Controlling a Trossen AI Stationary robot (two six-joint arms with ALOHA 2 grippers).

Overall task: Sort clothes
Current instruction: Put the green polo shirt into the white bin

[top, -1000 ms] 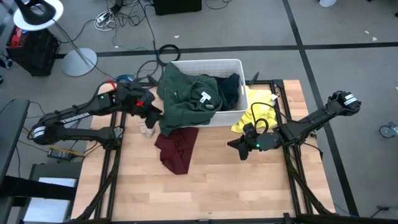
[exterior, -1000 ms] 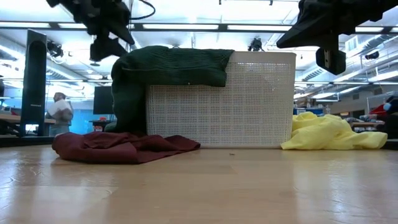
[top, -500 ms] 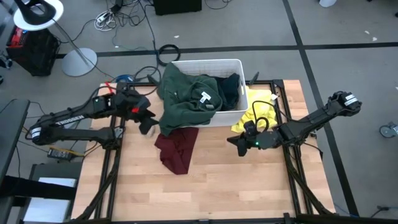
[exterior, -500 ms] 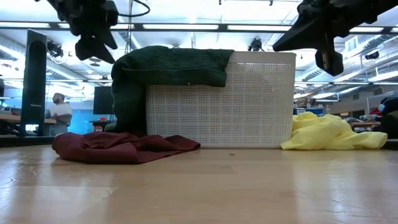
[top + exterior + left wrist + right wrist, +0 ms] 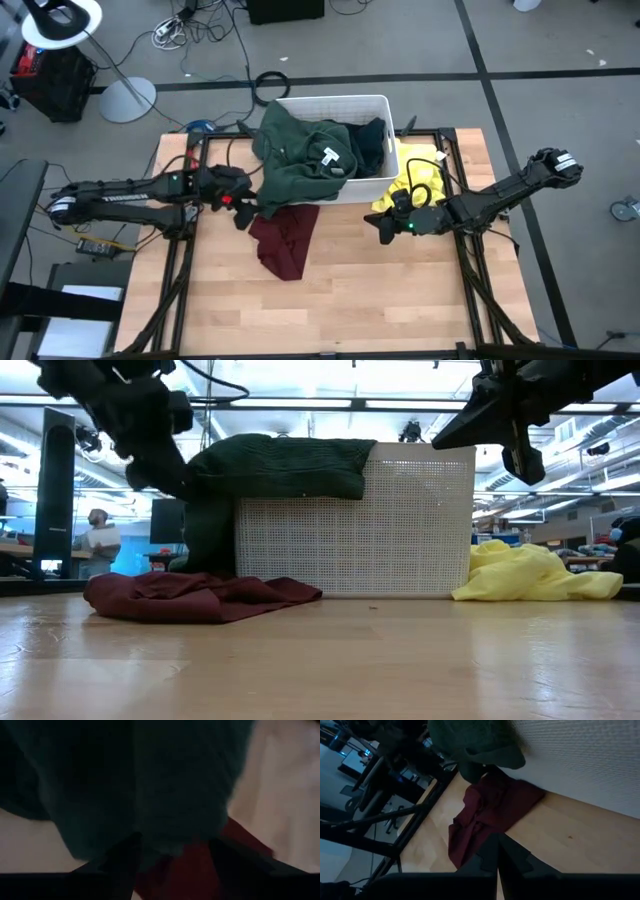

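Green knit fabric, the green top (image 5: 305, 160), is hanging over the white tub (image 5: 385, 175) wall onto the maroon piece (image 5: 285, 238) on the wooden table (image 5: 400, 290). Spread wide and empty, the left gripper (image 5: 243, 212) is facing the top's hanging edge, seemingly lining up a grasp; closing on that edge looks next. Hovering pinched shut and holding nothing, the right gripper (image 5: 384, 232) is waiting just beside the yellow piece (image 5: 412, 186).
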